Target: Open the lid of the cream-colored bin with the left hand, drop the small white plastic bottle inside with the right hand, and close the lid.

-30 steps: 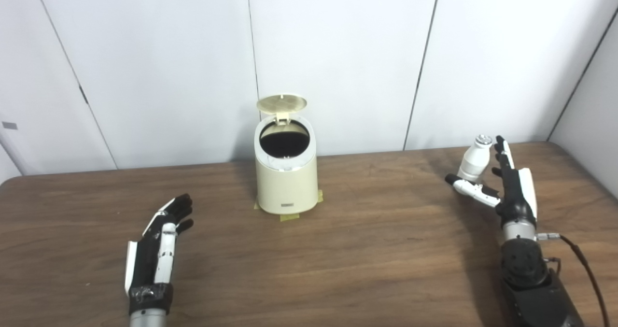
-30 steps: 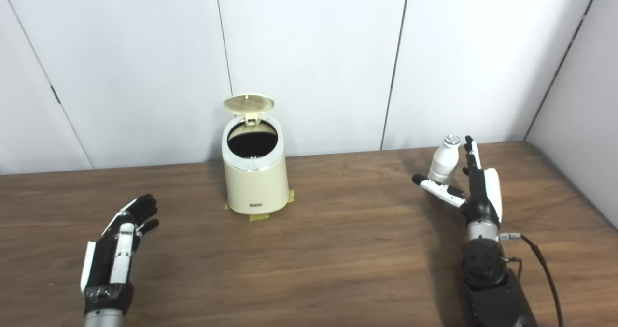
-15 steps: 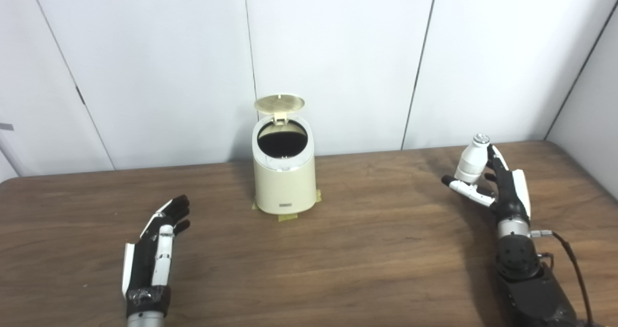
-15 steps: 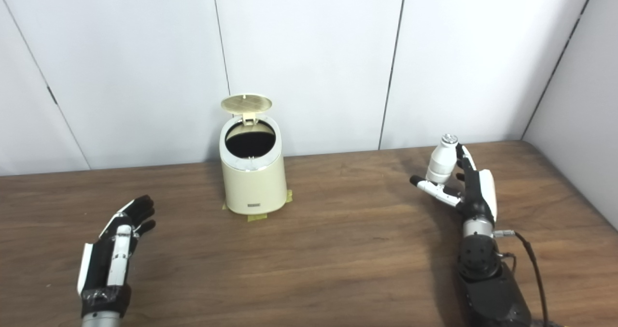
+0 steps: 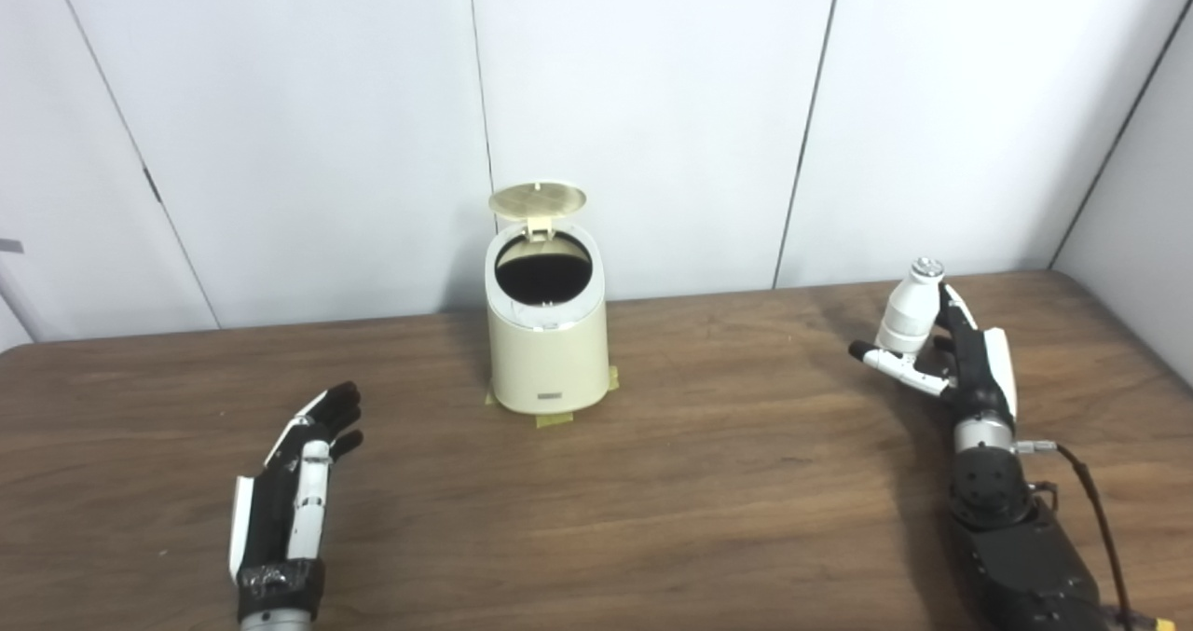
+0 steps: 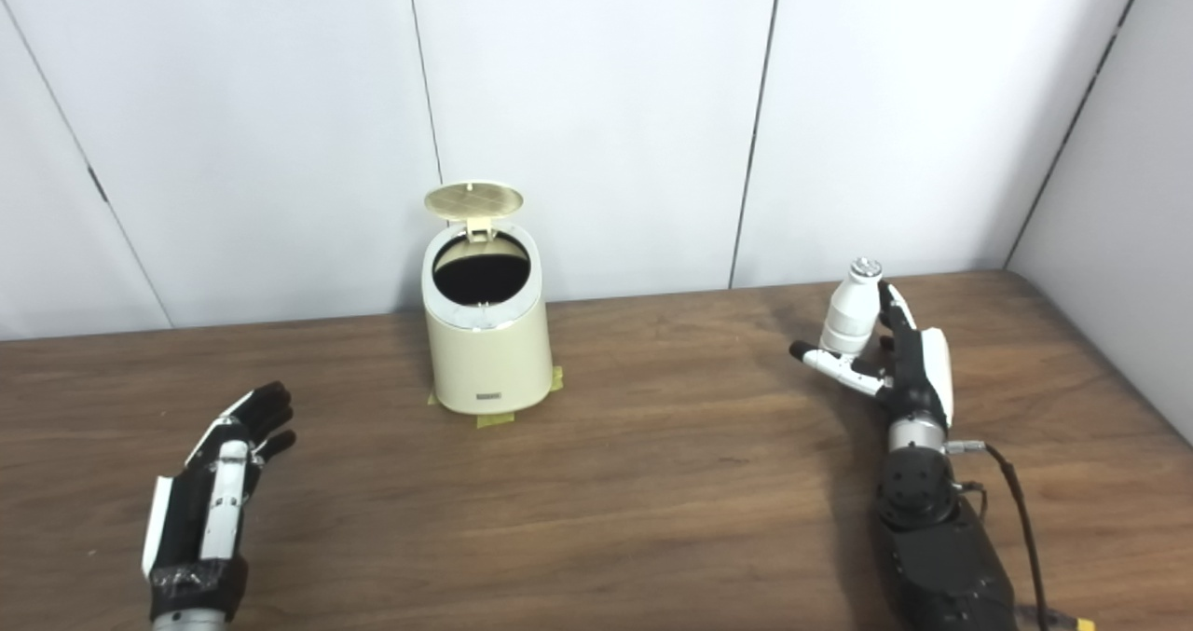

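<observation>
Fingers (image 5: 953,312) of the right hand (image 5: 960,361) curl behind the small white bottle (image 5: 909,310), thumb in front, not yet gripping it at the table's (image 5: 708,482) far right. Left hand (image 5: 294,491) lies open, near left. Between them, farther back, the cream bin (image 5: 546,333) stands with lid (image 5: 538,198) raised.
</observation>
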Robot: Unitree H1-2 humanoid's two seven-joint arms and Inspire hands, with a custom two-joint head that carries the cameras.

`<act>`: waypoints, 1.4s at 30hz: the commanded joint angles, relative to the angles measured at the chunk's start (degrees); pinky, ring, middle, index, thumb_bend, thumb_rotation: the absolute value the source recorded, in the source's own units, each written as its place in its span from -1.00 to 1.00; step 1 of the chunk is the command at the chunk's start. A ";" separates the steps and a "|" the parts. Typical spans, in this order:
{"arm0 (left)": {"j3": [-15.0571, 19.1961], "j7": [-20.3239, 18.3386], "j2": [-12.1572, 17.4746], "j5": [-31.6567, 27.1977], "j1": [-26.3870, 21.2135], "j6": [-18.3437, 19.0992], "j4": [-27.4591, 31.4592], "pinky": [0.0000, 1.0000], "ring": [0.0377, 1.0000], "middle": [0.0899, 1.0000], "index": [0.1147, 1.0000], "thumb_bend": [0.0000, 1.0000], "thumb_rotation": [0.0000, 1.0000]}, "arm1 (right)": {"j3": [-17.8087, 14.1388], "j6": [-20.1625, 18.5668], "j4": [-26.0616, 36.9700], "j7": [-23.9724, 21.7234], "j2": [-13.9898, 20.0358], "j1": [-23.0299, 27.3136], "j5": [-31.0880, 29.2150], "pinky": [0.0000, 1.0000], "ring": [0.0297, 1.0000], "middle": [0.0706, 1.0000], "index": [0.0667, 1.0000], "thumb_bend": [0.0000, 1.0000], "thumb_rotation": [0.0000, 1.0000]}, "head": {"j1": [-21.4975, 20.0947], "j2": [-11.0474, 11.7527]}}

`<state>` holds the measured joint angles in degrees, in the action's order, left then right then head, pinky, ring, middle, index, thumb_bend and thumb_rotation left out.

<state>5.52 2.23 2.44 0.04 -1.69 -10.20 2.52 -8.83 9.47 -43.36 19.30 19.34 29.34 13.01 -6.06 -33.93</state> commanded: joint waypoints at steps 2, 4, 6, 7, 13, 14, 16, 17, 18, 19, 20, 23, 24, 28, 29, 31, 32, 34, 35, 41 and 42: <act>0.11 0.02 0.55 0.09 0.70 -0.85 -0.68 0.63 0.69 0.64 0.60 -0.69 0.61 | -0.11 2.76 -0.86 1.54 2.16 4.48 -0.47 0.65 0.77 0.76 0.74 0.83 -0.35 | -0.04 -0.04; 0.06 0.03 0.47 0.10 0.77 -0.56 -0.40 0.63 0.69 0.64 0.60 -0.70 0.61 | 0.10 2.69 -1.78 2.11 2.23 5.19 -0.25 0.63 0.76 0.76 0.72 0.84 -0.34 | 0.26 -0.06; 0.03 -0.04 0.47 0.02 0.84 -0.39 -0.23 0.63 0.69 0.65 0.61 -0.71 0.61 | 0.28 3.05 -2.65 2.55 2.30 5.74 -0.23 0.59 0.74 0.74 0.70 0.85 -0.34 | 0.35 -0.12; 0.03 0.01 0.46 0.13 0.87 -0.53 -0.21 0.63 0.70 0.65 0.61 -0.70 0.61 | 0.30 3.41 -3.20 2.73 2.28 6.06 -0.38 0.58 0.73 0.74 0.69 0.86 -0.34 | 0.47 -0.16; -0.03 0.42 0.26 0.85 1.14 0.28 0.57 0.63 0.69 0.65 0.61 -0.69 0.62 | 0.67 4.20 -5.47 3.25 2.26 7.43 -0.91 0.58 0.73 0.73 0.68 0.85 -0.38 | 0.63 -0.25; -0.04 0.51 0.22 0.98 1.13 0.39 0.63 0.63 0.69 0.64 0.61 -0.70 0.65 | 0.83 4.12 -5.73 3.33 2.31 7.60 -0.86 0.59 0.74 0.72 0.68 0.87 -0.33 | 0.63 -0.25; -0.04 0.57 0.12 0.92 1.13 0.79 0.82 0.63 0.69 0.64 0.60 -0.69 0.66 | 0.96 4.38 -6.32 3.49 2.31 7.94 -1.13 0.61 0.74 0.72 0.67 0.87 -0.32 | 0.63 -0.25; -0.11 0.50 0.24 1.03 1.11 0.64 0.73 0.63 0.69 0.64 0.60 -0.69 0.66 | 0.96 4.58 -6.68 3.56 2.31 8.13 -1.34 0.63 0.75 0.72 0.67 0.86 -0.33 | 0.63 -0.25; -0.20 0.38 0.40 1.14 1.07 0.33 0.55 0.64 0.69 0.64 0.61 -0.69 0.67 | 0.91 4.95 -7.13 3.62 2.30 8.31 -1.61 0.63 0.75 0.71 0.67 0.85 -0.33 | 0.66 -0.23; -0.19 0.27 0.51 1.02 0.96 -0.45 0.03 0.64 0.69 0.65 0.61 -0.70 0.70 | 0.80 5.37 -7.52 3.75 2.27 8.46 -1.89 0.62 0.74 0.71 0.66 0.85 -0.35 | 0.64 -0.19; -0.18 0.21 0.57 0.91 0.87 -0.99 -0.34 0.63 0.69 0.64 0.61 -0.71 0.69 | 0.74 5.69 -7.80 3.86 2.26 8.56 -2.07 0.60 0.72 0.68 0.64 0.83 -0.37 | 0.67 -0.19; -0.08 0.32 0.42 0.79 0.91 -0.61 -0.37 0.63 0.68 0.64 0.60 -0.69 0.67 | 0.63 5.36 -8.23 7.38 1.83 8.96 -1.23 0.40 0.53 0.52 0.53 0.66 -0.62 | 0.69 -0.20; -0.15 0.25 0.53 0.93 0.96 -0.66 -0.39 0.63 0.68 0.64 0.60 -0.69 0.67 | 0.39 5.87 -8.75 9.16 1.59 9.25 -1.17 0.36 0.49 0.50 0.51 0.63 -0.67 | 0.69 -0.20; -0.24 0.33 0.59 1.25 0.98 -0.70 -0.39 0.63 0.69 0.64 0.61 -0.67 0.72 | 0.86 9.22 -11.12 15.14 1.53 10.10 0.01 -0.05 0.09 0.04 0.18 0.29 -0.97 | 0.59 -0.15; -0.23 0.36 0.53 1.22 0.97 -0.55 -0.33 0.62 0.69 0.64 0.61 -0.70 0.71 | 1.14 10.08 -11.80 16.35 1.62 10.31 0.41 -0.22 -0.07 -0.10 0.07 0.15 -0.99 | 0.54 -0.16; -0.28 0.20 0.57 1.08 0.96 -0.64 -0.33 0.62 0.69 0.64 0.61 -0.71 0.70 | 1.60 11.85 -13.07 18.16 1.77 10.65 0.83 -0.35 -0.22 -0.19 0.01 0.07 -1.00 | 0.54 -0.16; -0.29 0.17 0.59 1.10 0.95 -0.70 -0.36 0.63 0.69 0.64 0.61 -0.71 0.69 | 1.67 12.84 -13.74 18.67 1.80 10.83 0.68 -0.37 -0.25 -0.20 0.00 0.06 -1.00 | 0.54 -0.16; -0.24 0.37 0.52 1.28 0.83 -0.98 -0.68 0.63 0.69 0.63 0.60 -0.70 0.67 | 1.75 14.15 -14.66 19.11 1.84 11.08 0.28 -0.28 -0.19 -0.18 -0.02 0.05 -1.00 | 0.43 -0.13; -0.22 0.42 0.50 1.28 0.77 -1.21 -0.88 0.61 0.68 0.62 0.59 -0.69 0.64 | 1.70 14.49 -14.63 19.02 1.81 11.02 0.02 -0.24 -0.16 -0.17 -0.03 0.05 -1.00 | 0.43 -0.13; -0.39 0.17 0.75 1.38 0.67 -1.15 -1.28 0.63 0.69 0.63 0.60 -0.68 0.60 | 1.49 13.93 -13.52 18.58 1.60 10.49 -0.66 -0.19 -0.12 -0.15 -0.04 0.04 -1.00 | 0.13 -0.02; -0.39 0.12 0.73 1.23 0.67 -0.87 -1.18 0.65 0.70 0.64 0.61 -0.68 0.61 | 1.47 13.72 -13.17 18.43 1.57 10.33 -0.76 -0.19 -0.12 -0.15 -0.04 0.04 -1.00 | 0.13 -0.02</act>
<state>5.20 2.29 2.55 0.65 -1.39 -10.21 2.81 -7.13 21.41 -58.72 37.37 19.49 37.03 12.48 -5.89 -33.93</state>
